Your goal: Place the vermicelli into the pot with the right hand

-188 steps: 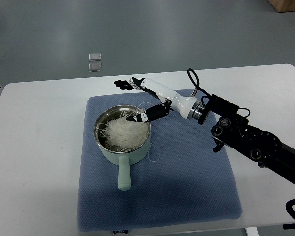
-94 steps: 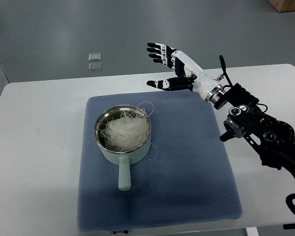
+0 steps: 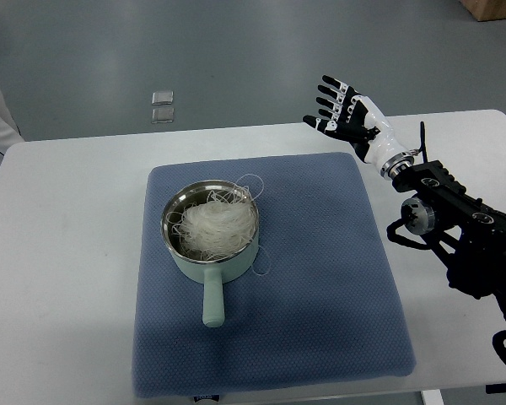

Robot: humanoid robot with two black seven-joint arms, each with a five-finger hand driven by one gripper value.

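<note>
Right robot hand [image 3: 344, 114] raised over the far right part of the surface [image 3: 67, 253], fingers [image 3: 331, 94] spread wide and straight, palm empty, nothing held. White wrist section runs back to a black jointed arm [image 3: 455, 228] that enters from the right edge. Hand sits beyond the far right corner of the blue mat [image 3: 320, 287], clear of it, not touching anything.

Pot [image 3: 211, 232] well to the left of the robot hand and nearer the camera side, standing upright on the blue mat. Pale green outside, metal inside, one stubby handle [image 3: 212, 304] pointing toward the near edge. Vermicelli [image 3: 212, 226] lies inside the pot as a loose white tangle filling most of the bowl. Several thin strands loop up over the far right rim, and a few trail down the right side of the pot onto the mat. Pot and robot hand well apart.

Mat covers the middle of the white surface, squarish, quilted texture, slightly darker shadowing along the near edge.

Beyond the surface, to the left of the robot hand, grey floor [image 3: 236, 51] with two small pale square objects [image 3: 162, 105] lying one just beside the other; what they are cannot be told. Brown box corner [image 3: 493, 8] shows at the top right edge. Left arm not seen.
</note>
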